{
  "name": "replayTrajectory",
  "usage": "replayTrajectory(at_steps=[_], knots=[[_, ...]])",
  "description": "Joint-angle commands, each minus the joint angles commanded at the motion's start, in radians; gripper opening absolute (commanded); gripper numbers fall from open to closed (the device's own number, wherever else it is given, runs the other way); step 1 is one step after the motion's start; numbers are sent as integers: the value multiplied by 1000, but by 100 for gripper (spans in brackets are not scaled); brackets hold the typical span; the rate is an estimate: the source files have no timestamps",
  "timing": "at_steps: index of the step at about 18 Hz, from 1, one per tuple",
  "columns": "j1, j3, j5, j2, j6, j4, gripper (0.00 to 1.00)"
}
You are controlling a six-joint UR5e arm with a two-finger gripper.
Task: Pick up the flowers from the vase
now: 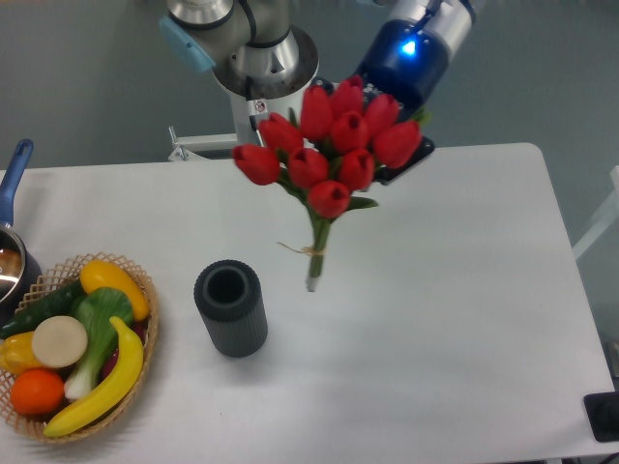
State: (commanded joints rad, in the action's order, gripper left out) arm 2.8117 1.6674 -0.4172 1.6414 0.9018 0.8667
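The flowers (334,145), a bunch of red tulip buds on green stems tied with thin string, hang in the air clear of the table. Their stem ends (311,282) are to the right of the vase and slightly above its rim. My gripper (414,155) sits behind the buds at their upper right, shut on the bunch, with its fingers mostly hidden by the blooms. A blue light glows on the wrist (411,46). The dark grey ribbed vase (230,309) stands upright with nothing in its mouth, left of centre on the white table (445,290).
A wicker basket (151,324) of fruit and vegetables sits at the front left, close to the vase. A pot with a blue handle (14,169) is at the left edge. The arm's base (261,68) stands at the back. A black object (604,416) is at the lower right corner.
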Motion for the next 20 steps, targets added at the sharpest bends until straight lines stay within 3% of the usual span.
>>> replayTrajectory(at_steps=[20], knots=[[40,31,0,-3,20,0,40]])
